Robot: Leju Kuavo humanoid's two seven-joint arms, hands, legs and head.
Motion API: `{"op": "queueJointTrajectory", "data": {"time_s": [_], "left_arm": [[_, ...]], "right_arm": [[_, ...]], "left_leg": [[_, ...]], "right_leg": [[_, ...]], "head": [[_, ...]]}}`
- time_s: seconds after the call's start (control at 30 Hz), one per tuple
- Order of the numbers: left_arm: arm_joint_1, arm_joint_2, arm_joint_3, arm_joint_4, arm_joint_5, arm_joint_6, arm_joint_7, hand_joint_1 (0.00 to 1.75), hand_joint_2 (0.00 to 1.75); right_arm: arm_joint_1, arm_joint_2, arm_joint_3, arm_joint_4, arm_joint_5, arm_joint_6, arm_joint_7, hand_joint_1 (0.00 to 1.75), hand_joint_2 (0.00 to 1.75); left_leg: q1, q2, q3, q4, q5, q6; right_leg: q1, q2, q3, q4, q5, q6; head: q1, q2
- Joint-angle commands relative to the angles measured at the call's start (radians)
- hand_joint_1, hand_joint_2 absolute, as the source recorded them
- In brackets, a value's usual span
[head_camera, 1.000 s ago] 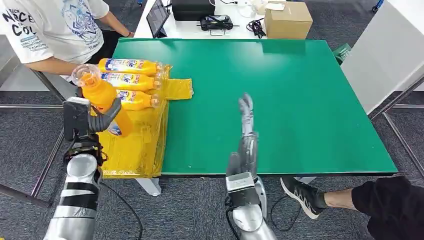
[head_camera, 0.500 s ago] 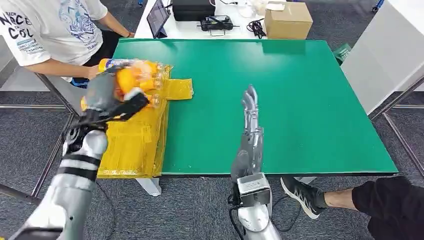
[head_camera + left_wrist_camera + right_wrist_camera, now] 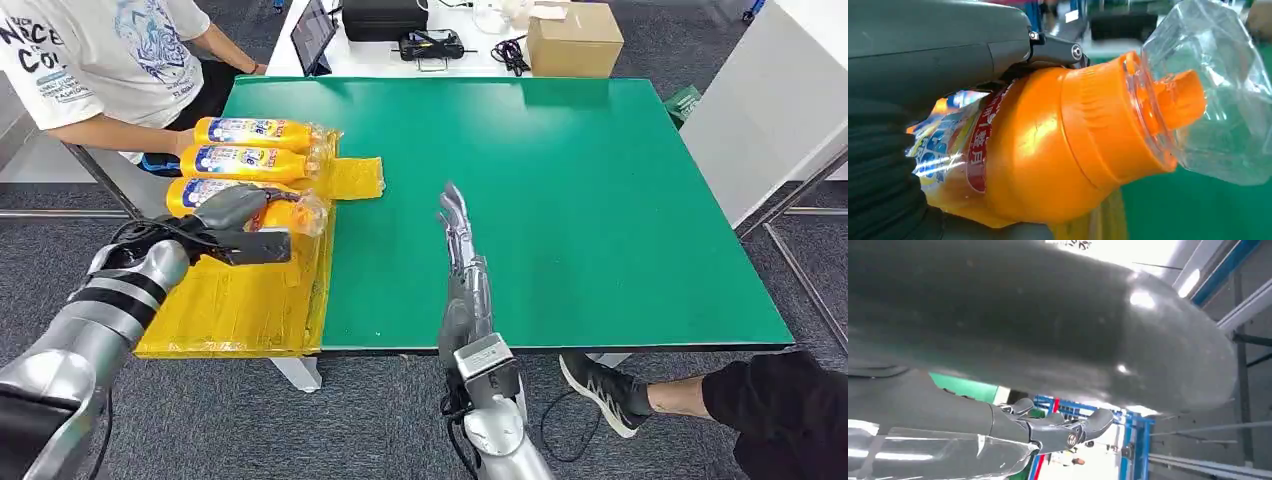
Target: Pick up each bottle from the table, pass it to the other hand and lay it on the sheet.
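Bottle (image 3: 285, 213), upright a second ago, is now lying over the sheet (image 3: 250, 295); my left robot hand (image 3: 232, 215) is gripping it, right robot hand (image 3: 462, 250) spread, holding nothing.

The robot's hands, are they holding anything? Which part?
The left hand grips an orange bottle around its labelled body, cap end free. The right hand holds nothing, fingers straight.

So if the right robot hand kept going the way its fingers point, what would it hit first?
Nothing, seemingly: the right robot hand points across bare green table. Height above it is unclear.
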Motion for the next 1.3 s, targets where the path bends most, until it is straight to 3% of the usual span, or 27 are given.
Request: {"op": "queueJointTrajectory", "data": {"time_s": [0.03, 0.3, 0.47, 0.67, 1.1, 1.13, 1.2, 1.23, 1.27, 1.3], "left_arm": [[-0.131, 0.118, -0.243, 0.104, 0.090, -0.080, 0.015, 1.75, 1.75], [-0.104, 0.116, -0.298, 0.113, 0.121, -0.037, 0.039, 1.75, 1.75], [-0.051, 0.075, -0.373, 0.141, 0.053, 0.060, 0.108, 1.75, 1.75], [-0.046, 0.060, -0.391, 0.170, 0.036, 0.088, 0.115, 1.75, 1.75], [0.089, 0.018, -0.350, 0.228, 0.094, 0.127, 0.085, 1.75, 1.75], [0.092, 0.017, -0.343, 0.228, 0.103, 0.120, 0.084, 1.75, 1.75], [0.099, 0.019, -0.329, 0.221, 0.120, 0.105, 0.073, 1.75, 1.75], [0.109, 0.018, -0.313, 0.217, 0.136, 0.098, 0.067, 1.75, 1.75], [0.118, 0.019, -0.306, 0.212, 0.143, 0.094, 0.065, 1.54, 1.75], [0.123, 0.017, -0.307, 0.212, 0.143, 0.096, 0.065, 1.54, 1.75]], "right_arm": [[-0.059, -0.028, 0.026, 0.120, -0.019, 0.022, -0.001, 0.00, 0.00], [-0.064, -0.027, 0.028, 0.138, -0.023, 0.042, 0.004, 0.00, 0.00], [-0.061, -0.026, 0.023, 0.145, -0.027, 0.061, 0.015, 0.00, 0.00], [-0.063, -0.026, 0.025, 0.150, -0.022, 0.070, 0.020, 0.00, 0.00], [-0.082, -0.018, 0.044, 0.198, -0.017, 0.091, 0.033, 0.00, 0.00], [-0.083, -0.017, 0.046, 0.202, -0.017, 0.092, 0.034, 0.00, 0.00], [-0.085, -0.016, 0.050, 0.211, -0.016, 0.094, 0.035, 0.00, 0.00], [-0.086, -0.015, 0.052, 0.215, -0.016, 0.095, 0.036, 0.00, 0.00], [-0.087, -0.015, 0.053, 0.219, -0.016, 0.096, 0.036, 0.00, 0.00], [-0.087, -0.015, 0.054, 0.219, -0.016, 0.096, 0.036, 0.00, 0.00]], "left_leg": [[0.001, 0.003, 0.004, 0.001, -0.002, -0.001], [0.000, 0.000, 0.003, 0.000, -0.001, -0.001], [0.000, 0.000, 0.009, -0.002, -0.002, -0.001], [0.001, -0.001, 0.005, -0.001, -0.001, -0.001], [0.000, 0.001, 0.013, -0.003, -0.003, -0.002], [0.000, 0.000, 0.006, -0.001, -0.001, -0.001], [0.000, 0.003, 0.010, -0.002, -0.003, -0.002], [0.000, 0.001, 0.005, -0.001, -0.001, -0.001], [0.000, 0.002, 0.008, -0.002, -0.002, -0.002], [0.000, 0.002, 0.008, -0.002, -0.001, -0.001]], "right_leg": [[0.001, 0.003, 0.004, 0.000, -0.001, -0.002], [0.001, 0.001, 0.003, -0.001, -0.001, -0.001], [0.000, 0.001, 0.009, -0.002, -0.002, -0.002], [0.001, 0.000, 0.005, -0.001, -0.001, -0.001], [0.000, 0.002, 0.012, -0.003, -0.003, -0.002], [0.000, 0.001, 0.006, -0.002, -0.001, -0.001], [0.000, 0.003, 0.010, -0.002, -0.002, -0.002], [0.000, 0.001, 0.005, -0.002, 0.000, -0.001], [0.001, 0.002, 0.008, -0.003, -0.001, -0.002], [0.000, 0.002, 0.007, -0.002, -0.001, -0.001]], "head": [[0.000, 0.000], [0.000, 0.000], [0.000, 0.000], [0.000, 0.000], [0.000, 0.000], [0.000, 0.000], [0.000, 0.000], [-0.001, 0.000], [-0.001, 0.000], [-0.001, 0.000]]}}
